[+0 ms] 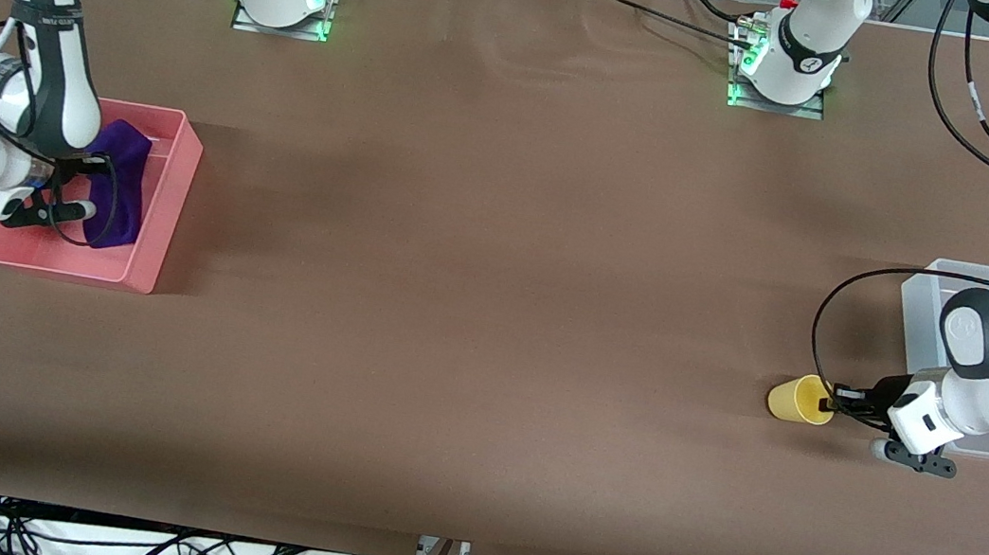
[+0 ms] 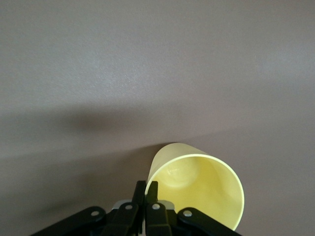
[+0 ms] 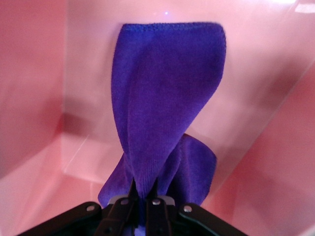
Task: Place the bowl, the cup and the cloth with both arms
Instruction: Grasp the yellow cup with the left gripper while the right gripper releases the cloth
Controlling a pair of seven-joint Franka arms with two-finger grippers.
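Hanging from the right hand [image 3: 145, 199], whose fingers were clamped on its bunched end, the cloth [image 1: 120, 185] trailed down inside the pink bin [image 1: 163, 215] at the right arm's end of the table [image 1: 496, 268]. The left hand [image 1: 829, 405] pinched the rim of the cup [image 1: 799, 399], roughly upright low over the table, just beside a clear bin [image 1: 917, 300].
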